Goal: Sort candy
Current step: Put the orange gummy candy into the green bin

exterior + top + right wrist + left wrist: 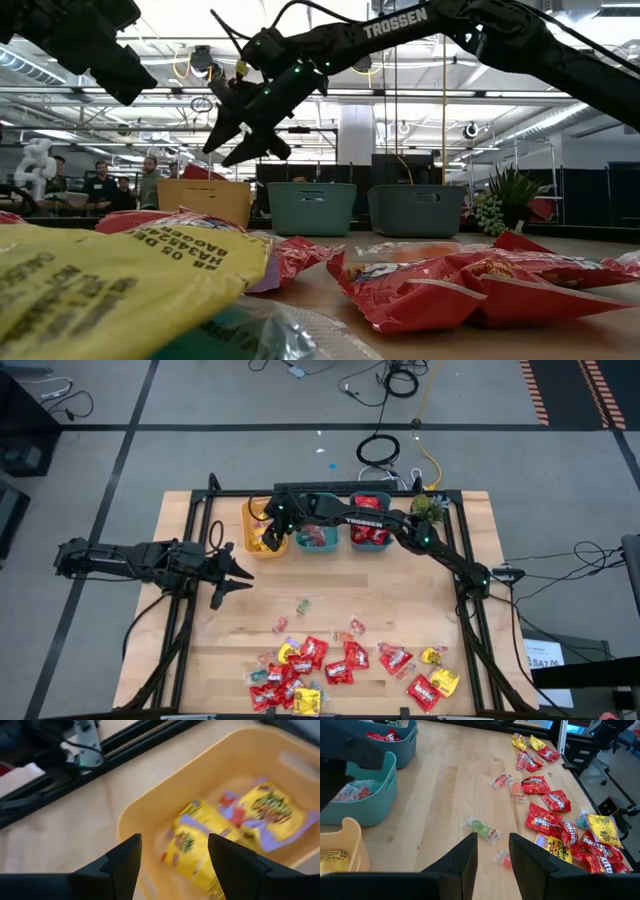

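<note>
My left gripper [232, 575] hangs near the table's [180, 650] left edge, about halfway along it, fingers [457, 862] spread with nothing between them. From its wrist I look across bare wood at a small green-wrapped piece [481, 829] lying close ahead.

Along the far edge stand three bins. The yellow bin [256, 543] sits leftmost and holds yellow packets [192, 847]. My right gripper [272, 530] reaches right across and hovers over it, jaws parted and empty. Next comes a teal bin [316, 540] with clear-wrapped pieces, then another teal bin [370, 532] holding red packets.

Most of the candy [320, 665] is not yet sorted, heaped near the table's near edge: red packets [312, 653] overlapping, a few yellow ones [305, 702] at the fringes, and tiny clear-wrapped pieces [296, 605] scattered between heap and bins.

I judge all of it very light and soft. The glossy film looks slippery and will crumple rather than resist. I would pinch a packet across its puffed middle or a crimped end, choosing one lying apart from the pile so neighbours do not drag along. The twist-wrapped pieces are best taken across the body, not the loose tails.
</note>
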Robot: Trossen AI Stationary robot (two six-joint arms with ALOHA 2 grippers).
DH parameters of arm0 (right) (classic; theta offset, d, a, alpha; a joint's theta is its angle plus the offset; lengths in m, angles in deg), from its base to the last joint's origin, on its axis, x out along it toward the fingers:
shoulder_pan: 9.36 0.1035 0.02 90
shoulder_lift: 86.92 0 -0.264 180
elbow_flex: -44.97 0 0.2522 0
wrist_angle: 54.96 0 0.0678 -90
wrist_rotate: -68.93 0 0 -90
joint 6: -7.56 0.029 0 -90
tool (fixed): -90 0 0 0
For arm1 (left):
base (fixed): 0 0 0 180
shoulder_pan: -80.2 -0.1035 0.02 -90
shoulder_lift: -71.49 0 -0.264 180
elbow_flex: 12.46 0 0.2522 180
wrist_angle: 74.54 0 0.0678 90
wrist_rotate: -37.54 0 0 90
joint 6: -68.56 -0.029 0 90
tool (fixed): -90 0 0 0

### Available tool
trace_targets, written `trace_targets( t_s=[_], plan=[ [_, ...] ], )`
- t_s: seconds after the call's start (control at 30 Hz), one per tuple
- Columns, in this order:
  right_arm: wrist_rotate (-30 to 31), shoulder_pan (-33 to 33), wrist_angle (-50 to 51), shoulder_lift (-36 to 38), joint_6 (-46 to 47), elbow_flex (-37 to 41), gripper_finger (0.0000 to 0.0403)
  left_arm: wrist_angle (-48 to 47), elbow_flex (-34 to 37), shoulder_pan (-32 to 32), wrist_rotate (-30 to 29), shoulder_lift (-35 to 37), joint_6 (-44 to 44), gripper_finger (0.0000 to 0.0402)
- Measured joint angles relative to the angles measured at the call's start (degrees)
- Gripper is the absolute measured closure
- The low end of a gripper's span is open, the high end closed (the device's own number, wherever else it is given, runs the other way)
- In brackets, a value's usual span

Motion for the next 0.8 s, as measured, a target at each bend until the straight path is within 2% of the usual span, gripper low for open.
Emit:
trace_targets(
  t_s=[0.13,0.33,0.53,0.63,0.73,0.8],
  plan=[
    [0.54,0.00,4.58,1.34,1.20,0.04,0.0181,-0.03,0.00,-0.02,0.01,0.00,-0.02,0.0281],
    [8.85,0.18,11.07,6.67,-1.33,0.00,0.0191,-0.06,0.00,-0.01,0.02,0.00,-0.09,0.0281],
    [9.37,0.48,20.50,11.57,-4.76,-0.02,0.0213,-0.06,0.00,-0.02,0.01,0.01,-0.20,0.0281],
    [11.69,1.57,25.24,13.16,-5.56,0.04,0.0222,-0.09,0.00,-0.02,0.02,0.00,-0.26,0.0281],
    [15.90,3.51,27.39,16.35,-5.86,3.03,0.0226,-0.11,0.00,-0.02,0.00,0.00,-0.36,0.0281],
    [17.50,4.72,26.83,20.13,-5.12,7.83,0.0226,-0.12,0.00,-0.02,0.02,0.00,-0.38,0.0281]
  ],
)
